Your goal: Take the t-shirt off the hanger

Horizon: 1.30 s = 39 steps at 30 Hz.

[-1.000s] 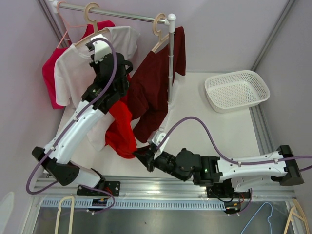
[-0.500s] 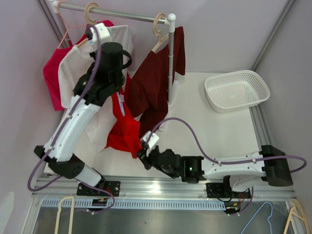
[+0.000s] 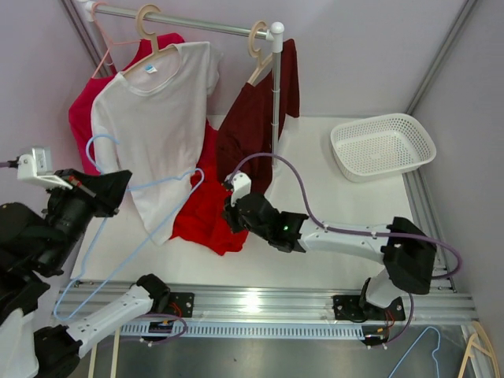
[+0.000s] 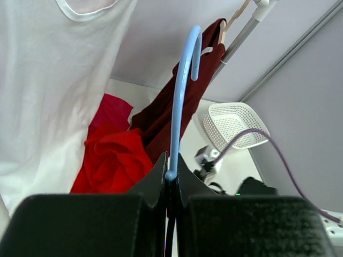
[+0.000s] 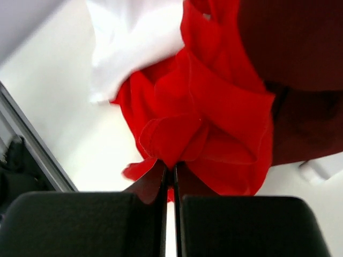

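Red t-shirt (image 3: 206,209) off the blue hanger (image 4: 177,107), bunched up, long way running from the rack (image 3: 197,26) down toward the table's (image 3: 346,213) near edge, right claw (image 5: 172,167) pinched tight on its bottom fold, left claw (image 4: 170,166) clamped on the hanger's neck

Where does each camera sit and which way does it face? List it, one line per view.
Top external: above and behind the arm bases, looking down at the table, clothes rail and basket; both arms show.
Left wrist: on the left arm, facing the rail; left gripper shut on the blue hanger.
Right wrist: low over the table, facing the red t-shirt pinched in the right gripper.
Shared: all three show the red t-shirt.
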{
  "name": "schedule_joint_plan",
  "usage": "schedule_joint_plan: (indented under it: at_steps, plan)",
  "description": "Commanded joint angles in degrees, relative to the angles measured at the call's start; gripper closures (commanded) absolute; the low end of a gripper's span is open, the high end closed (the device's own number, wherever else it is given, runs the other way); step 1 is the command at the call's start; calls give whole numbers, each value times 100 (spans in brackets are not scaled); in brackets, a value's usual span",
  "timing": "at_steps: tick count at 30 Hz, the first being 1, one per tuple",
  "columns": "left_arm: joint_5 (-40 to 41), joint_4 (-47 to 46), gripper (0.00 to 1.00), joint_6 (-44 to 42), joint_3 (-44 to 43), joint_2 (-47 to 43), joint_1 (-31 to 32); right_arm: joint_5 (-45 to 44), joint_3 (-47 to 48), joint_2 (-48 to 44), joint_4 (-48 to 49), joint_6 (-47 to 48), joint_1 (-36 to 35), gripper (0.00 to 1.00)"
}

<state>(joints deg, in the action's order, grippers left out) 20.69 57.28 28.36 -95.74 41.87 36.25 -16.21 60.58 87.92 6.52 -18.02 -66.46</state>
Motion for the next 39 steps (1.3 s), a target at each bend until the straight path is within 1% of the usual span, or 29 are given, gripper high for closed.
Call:
schedule_joint_plan:
  at_steps: [1,2,4,5,6,7,8,9,10,12,14,15,17,18,21,22,23,25,26,28,29,31,32,34,35,36,38,39]
  plan:
    - [74,390,99,-190,-15,-90,14,424,322,575,-555,-210,-43,100]
    - [232,303,99,-251,-32,-126,14,599,419,760,-834,-237,-52,100]
    - [461,118,99,-479,82,-161,14,838,778,1505,-1004,-325,-78,98]
    - [506,30,99,-550,91,-161,14,917,885,1683,-1056,-342,-87,97]
    - [550,-40,99,-620,126,-100,14,961,1016,1850,-1170,-351,-87,95]
    - [611,-145,99,-699,152,-65,14,1014,1148,2008,-1232,-351,-96,90]
    - [594,-190,99,-744,135,5,14,1014,1428,2271,-1302,-334,-122,49]
    - [516,-217,99,-796,65,75,14,1014,1535,2369,-1407,-334,-122,20]
    - [437,-304,99,-884,39,198,14,1058,1641,2457,-1443,-308,-131,1]
    - [305,-410,99,-928,-6,287,5,1093,2008,2738,-1618,-228,-139,0]
    - [191,-716,99,-1113,90,348,5,1128,2273,2949,-1759,-150,-148,0]
    - [225,-796,99,-1139,126,348,5,1129,2614,3220,-2021,-79,-192,0]
    - [251,-954,99,-1289,161,410,5,1041,2923,3511,-2277,26,-262,0]
    - [286,-1025,99,-1315,161,453,-4,945,3186,3809,-2548,88,-358,1]
    - [252,-1191,99,-1394,179,577,-13,690,3425,4188,-2971,71,-464,1]
    - [243,-1253,99,-1429,188,586,-13,689,3408,4329,-3016,18,-491,3]
    - [251,-1297,99,-1447,214,621,-21,689,3339,4348,-3025,-8,-500,23]
    - [348,-1377,99,-1482,293,700,-39,680,3102,4243,-2947,-113,-535,39]
    - [357,-1386,99,-1482,302,726,-83,654,2796,4173,-2894,-140,-552,58]
    - [287,-1334,99,-1395,302,832,-170,462,2461,3971,-2832,-245,-588,100]
    - [226,-1316,99,-1342,302,884,-301,426,2085,3665,-2832,-315,-640,100]
    - [-63,-1324,99,-1228,311,990,-530,251,1635,3164,-2745,-369,-719,100]
    - [-152,-1333,99,-1193,311,1034,-627,171,1172,2474,-2709,-430,-815,100]
    - [-371,-1386,99,-1114,319,1139,-899,22,765,1662,-2709,-518,-869,100]
    - [-599,-1412,99,-1087,302,1192,-987,30,589,762,-2726,-579,-860,100]
    - [-679,-1412,99,-1061,285,1244,-1058,65,335,301,-2805,-597,-843,100]
    - [-872,-1430,99,-1017,249,1368,-1216,222,209,-631,-2911,-615,-764,100]
    - [-891,-1438,99,-1017,223,1411,-1252,284,235,-1436,-3111,-641,-590,100]
